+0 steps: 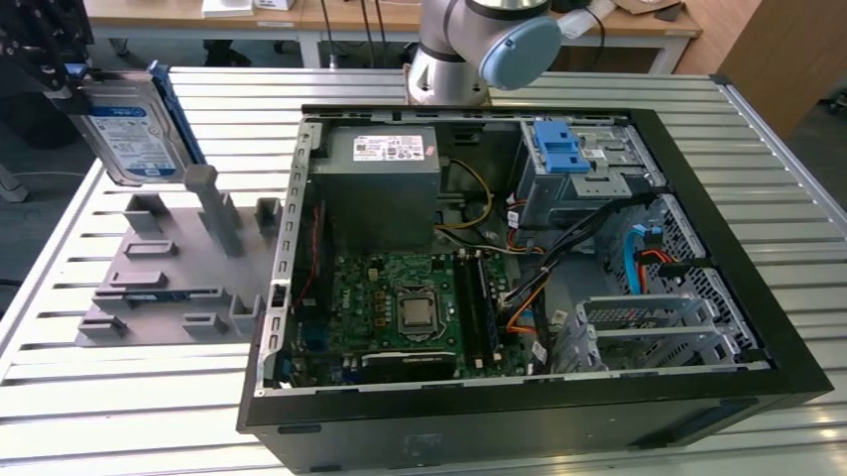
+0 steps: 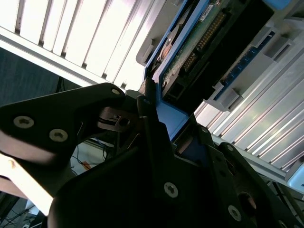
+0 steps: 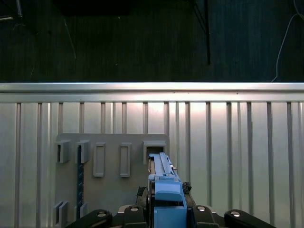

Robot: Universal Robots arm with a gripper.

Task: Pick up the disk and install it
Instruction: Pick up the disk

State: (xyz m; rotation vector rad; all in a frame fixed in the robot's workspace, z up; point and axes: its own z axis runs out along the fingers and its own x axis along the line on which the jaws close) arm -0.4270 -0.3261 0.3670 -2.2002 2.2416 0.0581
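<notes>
My gripper (image 1: 63,77) was clamped on the disk (image 1: 130,134), gripping its upper edge. The drive hung upright in the air, well off the open computer case (image 1: 530,416) toward the exterior view's left. Beneath it, also left of the case, the grey holder rack (image 1: 159,263) lay on the slatted metal table (image 1: 133,397). In the second wrist view my fingers (image 2: 151,137) pinched the blue carrier bracket (image 2: 166,116). Inside the case sat the grey power supply (image 1: 384,183), with the blue-latched drive cage (image 1: 596,178) to its right.
</notes>
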